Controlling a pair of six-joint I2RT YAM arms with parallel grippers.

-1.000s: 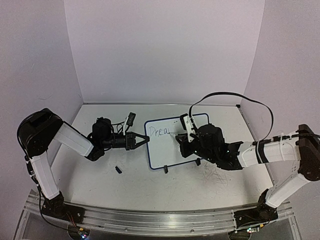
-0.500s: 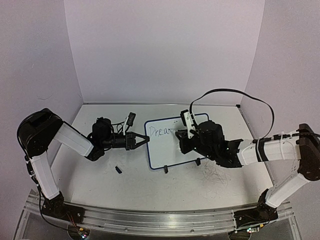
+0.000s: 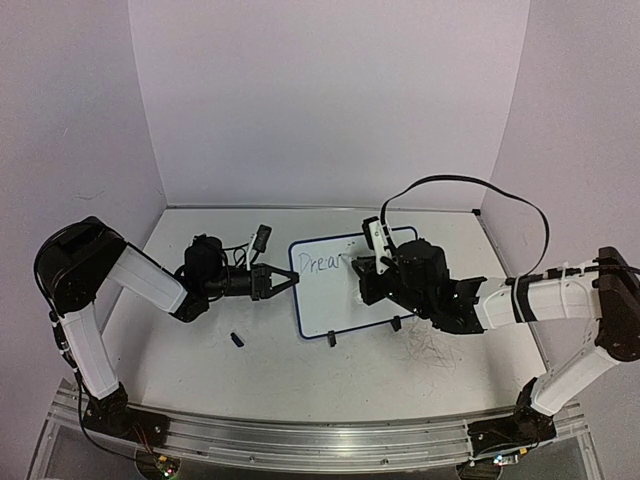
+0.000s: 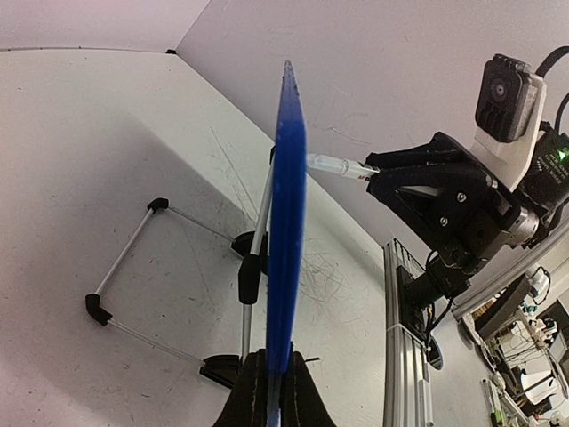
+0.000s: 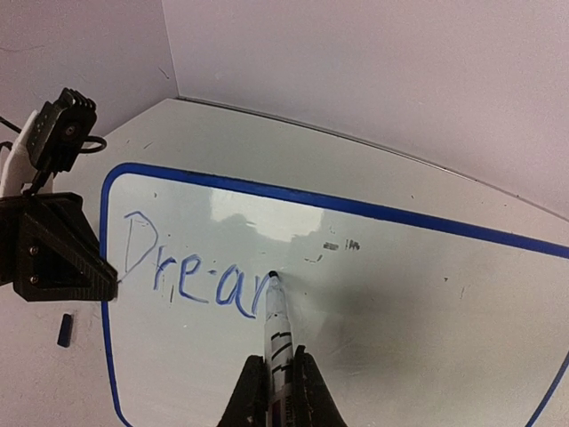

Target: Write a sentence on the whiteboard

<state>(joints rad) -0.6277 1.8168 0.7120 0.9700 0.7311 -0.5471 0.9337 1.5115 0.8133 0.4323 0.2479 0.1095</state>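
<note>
The whiteboard (image 3: 345, 285) with a dark blue rim stands tilted on its wire legs in the middle of the table. My left gripper (image 3: 285, 282) is shut on its left rim, which shows edge-on as a blue strip in the left wrist view (image 4: 286, 231). My right gripper (image 5: 278, 384) is shut on a white marker (image 5: 276, 325), whose tip touches the board (image 5: 400, 302). The sentence (image 5: 191, 271) reads "Drea" plus a first stroke of another letter, in blue; it also shows in the top view (image 3: 322, 263). The right gripper (image 3: 366, 270) is over the board's upper middle.
A small black marker cap (image 3: 238, 340) lies on the table in front of the left gripper. Faint grey scribbles (image 3: 432, 350) mark the tabletop right of the board. Small dark smudges (image 5: 340, 245) sit on the board above the marker tip. Walls close in on three sides.
My right gripper has moved up and slightly right across the board with the marker, adding a stroke after "Drea". The left gripper and the board have not moved.
</note>
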